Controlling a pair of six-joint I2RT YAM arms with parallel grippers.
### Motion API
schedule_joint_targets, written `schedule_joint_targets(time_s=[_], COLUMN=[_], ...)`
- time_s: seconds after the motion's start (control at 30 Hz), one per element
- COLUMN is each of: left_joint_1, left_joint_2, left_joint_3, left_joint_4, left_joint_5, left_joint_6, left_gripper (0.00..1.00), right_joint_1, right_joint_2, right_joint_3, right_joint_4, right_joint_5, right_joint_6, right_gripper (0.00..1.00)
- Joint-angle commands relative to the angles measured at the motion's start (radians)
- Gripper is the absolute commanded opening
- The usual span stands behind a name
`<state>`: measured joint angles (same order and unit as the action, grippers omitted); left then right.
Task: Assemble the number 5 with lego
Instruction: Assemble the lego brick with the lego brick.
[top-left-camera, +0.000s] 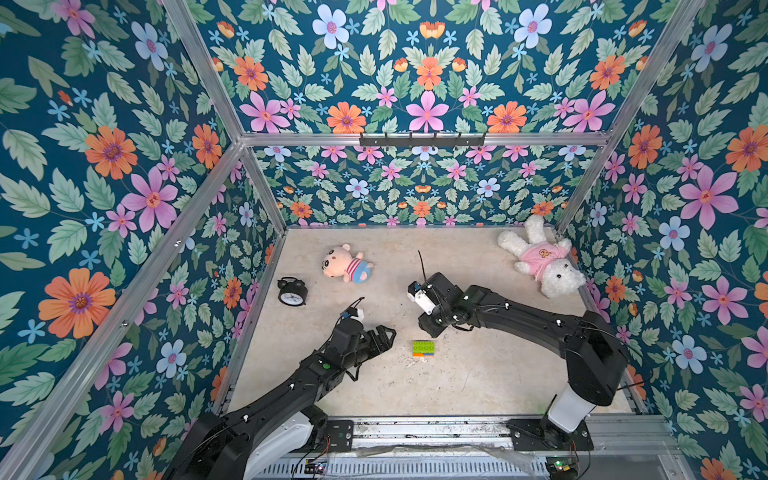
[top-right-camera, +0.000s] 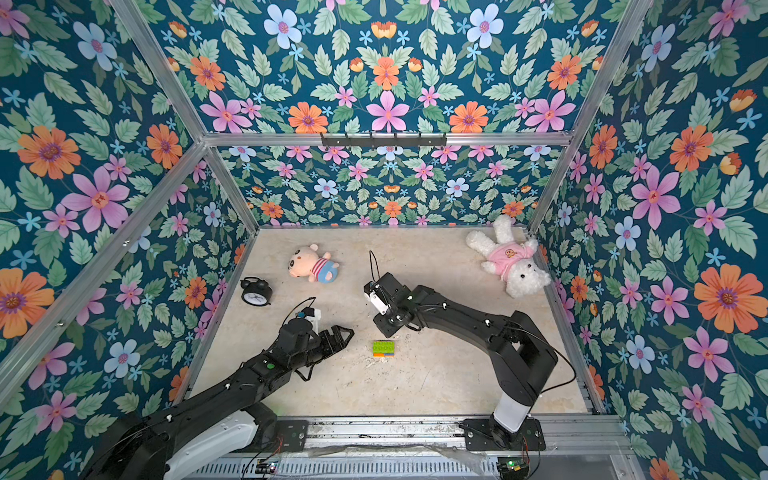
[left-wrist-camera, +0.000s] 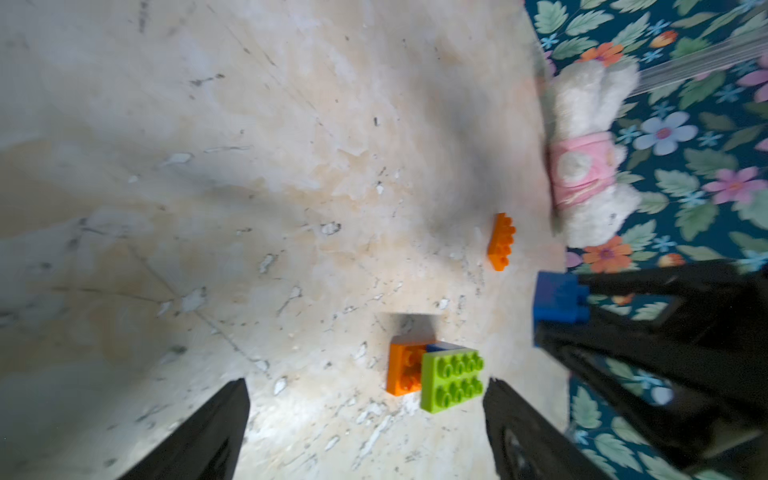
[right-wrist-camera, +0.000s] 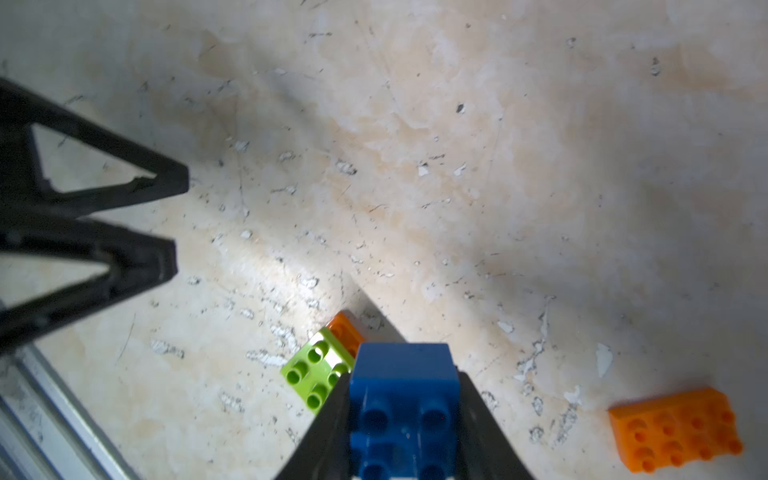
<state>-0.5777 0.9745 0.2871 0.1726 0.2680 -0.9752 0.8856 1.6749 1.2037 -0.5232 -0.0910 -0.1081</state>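
The right hand (right-wrist-camera: 405, 376) pinches a blue brick (right-wrist-camera: 405, 415) above the surface (right-wrist-camera: 457, 166). The left hand (left-wrist-camera: 368, 388) is spread wide, empty, near the green-blue-orange stack (left-wrist-camera: 451, 380). One orange brick (right-wrist-camera: 675, 428) lies apart.

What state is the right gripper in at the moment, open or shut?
Shut on the blue brick: in the right wrist view the right gripper clamps it from both sides.
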Motion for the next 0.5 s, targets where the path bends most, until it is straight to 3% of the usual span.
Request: schedule_joint_targets(time_s=[0.0, 0.47], left_joint_1=[0.041, 0.046], left_joint_2=[0.028, 0.173], left_joint_3=[-0.014, -0.006], left_joint_4=[0.187, 0.248], left_joint_5=[0.169, 0.185], left_joint_6=[-0.067, -0.083], left_gripper=[0.92, 0.81], right_joint_1=[0.009, 0.023], right_joint_2=[-0.05, 0.031], right_joint_3=[-0.049, -0.044], right_joint_4=[0.039, 0.03], right_joint_5=[-0.099, -0.146], right_joint_6=[-0.129, -0.4], right_gripper=[0.26, 0.26])
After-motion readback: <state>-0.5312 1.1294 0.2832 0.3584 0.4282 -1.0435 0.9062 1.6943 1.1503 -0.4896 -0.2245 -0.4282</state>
